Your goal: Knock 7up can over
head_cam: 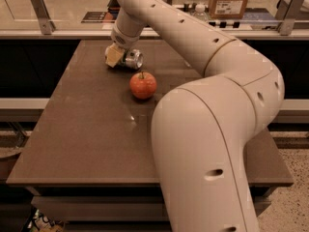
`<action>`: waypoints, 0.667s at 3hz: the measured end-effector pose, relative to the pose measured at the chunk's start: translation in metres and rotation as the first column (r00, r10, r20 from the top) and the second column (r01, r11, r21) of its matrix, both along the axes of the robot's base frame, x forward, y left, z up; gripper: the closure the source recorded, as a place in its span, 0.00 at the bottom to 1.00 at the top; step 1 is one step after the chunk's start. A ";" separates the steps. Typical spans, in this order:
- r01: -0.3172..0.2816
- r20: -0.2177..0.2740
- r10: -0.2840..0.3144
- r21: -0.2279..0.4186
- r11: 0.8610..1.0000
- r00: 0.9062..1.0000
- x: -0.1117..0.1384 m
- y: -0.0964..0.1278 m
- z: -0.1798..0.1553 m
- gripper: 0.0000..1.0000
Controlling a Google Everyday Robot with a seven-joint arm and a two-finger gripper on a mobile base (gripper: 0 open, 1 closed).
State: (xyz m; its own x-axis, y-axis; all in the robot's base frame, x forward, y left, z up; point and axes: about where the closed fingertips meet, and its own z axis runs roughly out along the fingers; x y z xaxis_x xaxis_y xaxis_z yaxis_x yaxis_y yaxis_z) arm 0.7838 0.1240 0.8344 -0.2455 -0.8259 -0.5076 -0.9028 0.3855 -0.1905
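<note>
The can (133, 59), a small silver metal cylinder, was seen apparently lying on its side at the far part of the smooth brown bench (91, 134), just beside the end effector (116, 58), whose grip could not be told. A round red apple (143, 85) was set nearby.

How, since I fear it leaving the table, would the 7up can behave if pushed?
The 7up can seems to lie on its side beside the claw, so it would likely roll. Small and aluminium, probably light. The apple nearby might block it.
</note>
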 end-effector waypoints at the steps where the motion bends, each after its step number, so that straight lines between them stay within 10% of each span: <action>1: 0.000 0.000 0.000 0.000 1.000 1.000 0.000 0.000 0.000 0.13; 2: -0.002 -0.005 0.002 -0.002 1.000 1.000 0.000 0.002 -0.004 0.00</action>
